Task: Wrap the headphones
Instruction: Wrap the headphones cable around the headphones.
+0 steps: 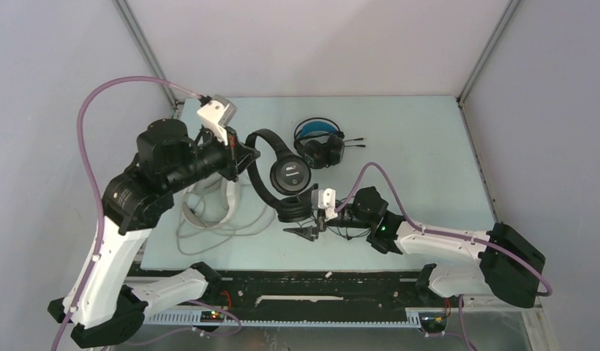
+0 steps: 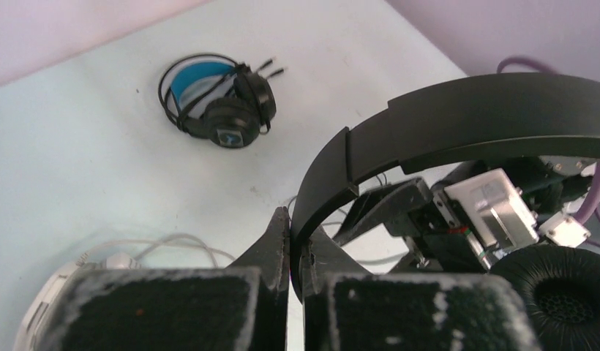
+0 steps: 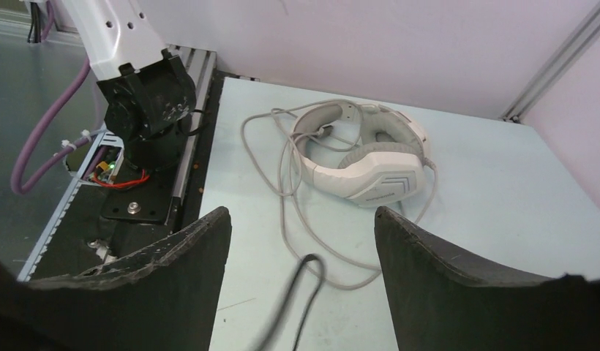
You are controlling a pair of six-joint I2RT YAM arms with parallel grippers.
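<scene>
Far left of the pale blue table top: large white over-ear headset lies flat, partly under the left arm. Its grey cable sprawls in loose loops toward the near edge.

Next right, the left gripper has its jaws pressed together, pinching the plastic headband of the small all-black on-ear headset near the middle of the band. 1 black foam ear pad shows low right in the left wrist view (cannot tell whether the cups rest on the table).

Centre, near side: right gripper sits just beside the black headset's nearer cup. Its 2 fingers are spread wide with nothing clamped. A blurred black cable hangs in the air between them, touching neither.

Centre back: black headset with blue headband lies flat, well apart from both grippers. Its cord is bundled around it and 2 plugs stick out to the right.
</scene>
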